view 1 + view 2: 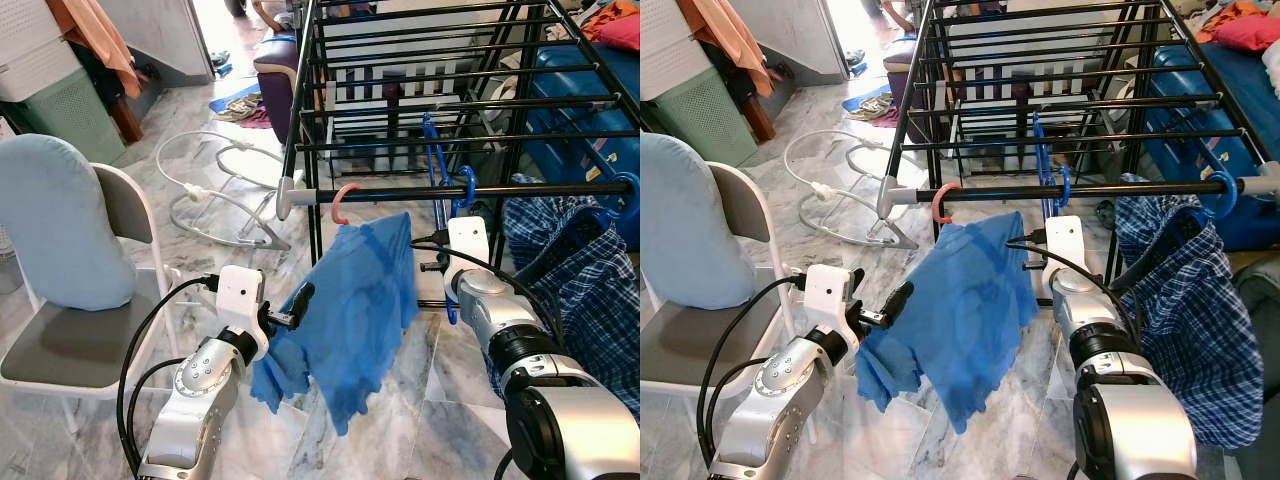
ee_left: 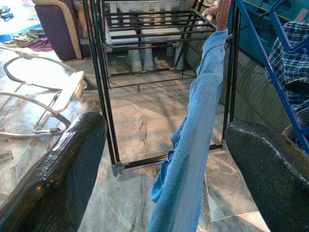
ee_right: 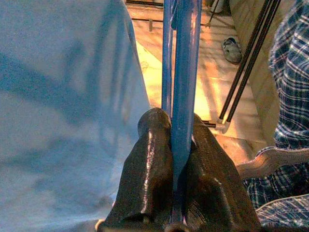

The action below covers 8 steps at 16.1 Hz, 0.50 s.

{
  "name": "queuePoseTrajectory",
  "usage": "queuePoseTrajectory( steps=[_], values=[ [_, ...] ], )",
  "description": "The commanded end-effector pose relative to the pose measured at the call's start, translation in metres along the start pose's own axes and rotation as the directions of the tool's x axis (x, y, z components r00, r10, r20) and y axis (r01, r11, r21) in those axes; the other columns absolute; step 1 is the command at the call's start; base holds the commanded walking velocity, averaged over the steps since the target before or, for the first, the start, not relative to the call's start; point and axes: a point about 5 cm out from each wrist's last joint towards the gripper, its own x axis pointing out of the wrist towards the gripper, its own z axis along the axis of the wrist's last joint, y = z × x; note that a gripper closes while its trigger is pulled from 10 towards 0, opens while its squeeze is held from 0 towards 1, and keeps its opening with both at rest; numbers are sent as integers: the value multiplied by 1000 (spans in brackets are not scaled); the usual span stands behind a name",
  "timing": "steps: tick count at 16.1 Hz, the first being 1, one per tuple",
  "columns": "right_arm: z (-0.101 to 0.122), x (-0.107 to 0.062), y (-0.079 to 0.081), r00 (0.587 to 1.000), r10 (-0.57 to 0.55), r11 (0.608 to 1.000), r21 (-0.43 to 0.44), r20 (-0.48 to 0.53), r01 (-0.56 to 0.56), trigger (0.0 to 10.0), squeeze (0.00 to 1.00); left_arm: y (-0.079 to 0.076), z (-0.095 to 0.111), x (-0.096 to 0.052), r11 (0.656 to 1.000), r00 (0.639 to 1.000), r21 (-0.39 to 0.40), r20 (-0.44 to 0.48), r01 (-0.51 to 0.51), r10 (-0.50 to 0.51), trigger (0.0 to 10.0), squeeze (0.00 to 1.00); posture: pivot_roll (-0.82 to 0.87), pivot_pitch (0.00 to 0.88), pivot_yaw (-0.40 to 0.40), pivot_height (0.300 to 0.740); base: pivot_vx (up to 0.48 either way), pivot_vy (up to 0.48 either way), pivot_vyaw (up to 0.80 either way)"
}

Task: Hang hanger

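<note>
Your right pincer (image 3: 171, 159) is clamped tight on the blue hanger (image 3: 184, 72), both black fingers (image 3: 149, 164) pressed against its thin plastic bar. From the head camera, that hanger (image 1: 440, 175) stands upright just above the right wrist, with its hook curled by the front rail (image 1: 480, 190) of the black drying rack (image 1: 420, 70).

Your left pincer (image 2: 164, 159) stands wide open, holding nothing; the blue shirt (image 2: 193, 145) hangs down between its two fingers (image 2: 63, 169) without clear contact. In the head views that pincer (image 1: 296, 303) sits right at the shirt's left edge.

The blue shirt (image 1: 350, 310) hangs from a pink hanger hook (image 1: 343, 200) caught over the same front rail, left of the blue hanger. To the right, a blue plaid garment (image 1: 570, 270) hangs from the rail on another blue hook (image 1: 1222, 195).

On your left stands a folding chair (image 1: 90, 340) with a pale blue cushion (image 1: 60, 220) leaning on its back. A white tubular frame (image 1: 215, 190) lies on the marble floor (image 1: 420, 420) beyond it.
</note>
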Motion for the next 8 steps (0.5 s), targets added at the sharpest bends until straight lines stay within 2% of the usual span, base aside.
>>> queuePoseTrajectory(
  steps=[1, 5, 8],
  values=[
    [17, 0, 4, 999, 13, 1000, -7, 42, -13, 10000, 0, 3, 5, -1, 1000, 1000, 12, 21, -6, 6, 10000, 0, -96, 47, 107, 740, 0, 0, 0],
    [12, 1, 0, 1000, -4, 1000, 5, 25, 4, 10000, 0, 2, 5, -1, 1000, 1000, 13, 19, 2, -2, 10000, 0, -100, 44, 106, 740, 0, 0, 0],
    [11, 1, -1, 1000, -13, 1000, 6, 21, 13, 10000, 0, 1, 3, -1, 1000, 1000, 11, 18, 7, -7, 10000, 0, -100, 44, 106, 740, 259, 0, 0]
  ],
)
